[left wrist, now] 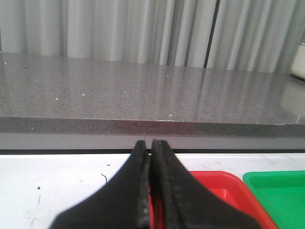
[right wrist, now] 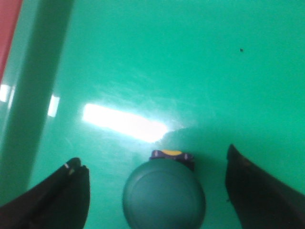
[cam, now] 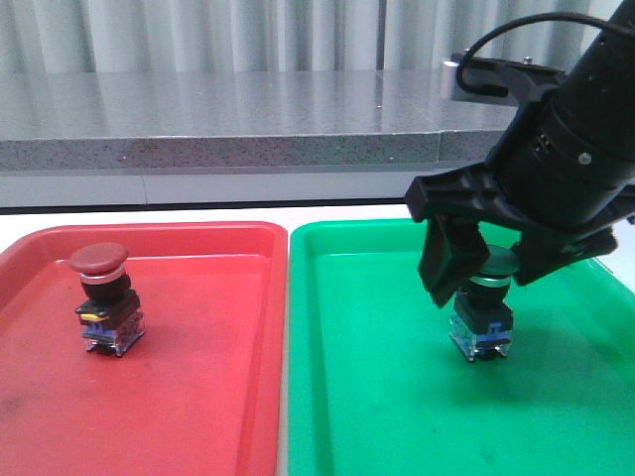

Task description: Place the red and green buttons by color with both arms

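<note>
Right gripper point(cam: 483, 260), frame right in front view, has its fingers spread w/ a gap each side of the green button point(cam: 483, 312), which stands upright in the green tray point(cam: 397, 397), cap directly between & just below the tips. Red button point(cam: 104, 297) stands upright in the red tray point(cam: 198, 397), frame left. Left gripper point(left wrist: 151, 191) is pressed together, empty; the right arm's next move is prob straight up along the button's vertical axis.
</note>
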Robot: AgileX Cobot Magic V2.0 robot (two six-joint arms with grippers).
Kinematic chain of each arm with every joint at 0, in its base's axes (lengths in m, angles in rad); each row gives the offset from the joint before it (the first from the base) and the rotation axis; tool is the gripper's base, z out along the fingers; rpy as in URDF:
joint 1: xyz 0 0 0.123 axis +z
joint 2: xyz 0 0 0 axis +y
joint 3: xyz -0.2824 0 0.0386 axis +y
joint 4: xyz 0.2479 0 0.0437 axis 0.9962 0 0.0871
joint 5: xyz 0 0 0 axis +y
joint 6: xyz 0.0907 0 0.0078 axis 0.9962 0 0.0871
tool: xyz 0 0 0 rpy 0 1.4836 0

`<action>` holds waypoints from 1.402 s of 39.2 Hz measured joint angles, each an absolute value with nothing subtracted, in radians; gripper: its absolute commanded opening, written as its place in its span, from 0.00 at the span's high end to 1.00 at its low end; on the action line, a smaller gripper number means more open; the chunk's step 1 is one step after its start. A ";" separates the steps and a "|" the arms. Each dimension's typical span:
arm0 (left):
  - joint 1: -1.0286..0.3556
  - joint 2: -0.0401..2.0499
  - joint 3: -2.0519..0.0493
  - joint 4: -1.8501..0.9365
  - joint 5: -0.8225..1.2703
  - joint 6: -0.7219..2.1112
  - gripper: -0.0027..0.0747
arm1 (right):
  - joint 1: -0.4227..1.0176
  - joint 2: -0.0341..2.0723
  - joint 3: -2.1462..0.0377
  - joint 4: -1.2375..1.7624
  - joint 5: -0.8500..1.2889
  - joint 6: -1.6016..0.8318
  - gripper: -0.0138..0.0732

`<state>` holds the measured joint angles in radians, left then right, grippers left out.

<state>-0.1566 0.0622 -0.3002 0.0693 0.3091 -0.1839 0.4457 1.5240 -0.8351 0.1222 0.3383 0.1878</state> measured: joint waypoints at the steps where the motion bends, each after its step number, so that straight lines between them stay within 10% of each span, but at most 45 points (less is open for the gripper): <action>1: -0.157 0.062 -0.300 0.069 0.309 -0.184 0.99 | 0.446 1.511 -0.839 0.122 0.343 0.188 0.10; 6: -0.157 0.062 -0.300 0.069 0.309 -0.184 0.99 | 0.441 1.407 -0.889 0.122 0.352 0.188 0.19; 18: -0.157 0.062 -0.300 0.069 0.309 -0.184 0.99 | 0.281 1.238 -0.993 0.035 0.435 0.188 0.92; 55: -0.157 0.062 -0.300 0.069 0.309 -0.184 0.99 | 0.148 0.215 -0.332 -0.123 0.401 0.188 0.92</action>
